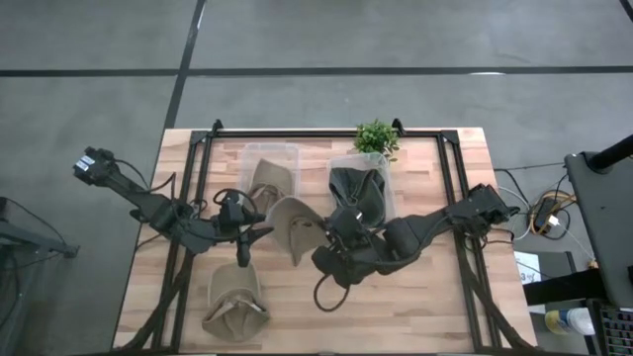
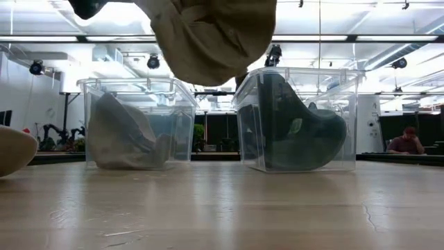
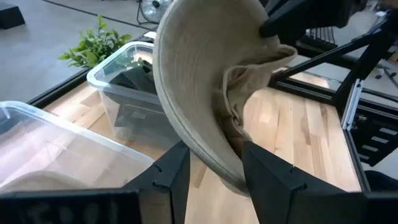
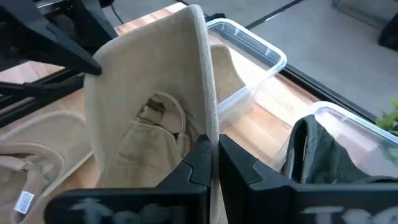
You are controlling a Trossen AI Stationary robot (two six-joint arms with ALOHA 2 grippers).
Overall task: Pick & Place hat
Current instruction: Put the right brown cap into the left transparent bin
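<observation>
A: Beige hat (image 1: 293, 229) up off the surface (image 1: 435, 297), hanging just in front of the left-hand clear bin (image 1: 273, 158), the one with a beige hat inside already.

B: Held how?

A: Pinched at the brim by the right hand (image 4: 211, 163), jaws fully closed on the fabric edge. Left hand (image 3: 211, 171) parted partway around the lower brim, fingers (image 3: 273, 177) flanking it; hard to tell whether truly gripping or only bracketing.

B: Landmark for the rest?

A: Same bin. Beside it on the right, second clear bin (image 1: 361, 183) packed with a dark hat (image 1: 358, 193). Small green plant (image 1: 376, 136) just behind that one. Another beige hat (image 1: 235, 297) lying well in front of the landmark bin, toward the near edge.

B: Risks?

A: Likely three. Thin pinch on a floppy brim: slipping out under a quick swing, then landing on the surface short of the bin. Crown sagging low: catching the bin's rim on the way over, tipping or shoving a light plastic box. Both hands crowded on one brim: pulling apart out of step, twisting or dragging the fabric free of the closed jaws.

B: Wrong bin?

A: Possible too, given the dark-hat bin just beside.
</observation>
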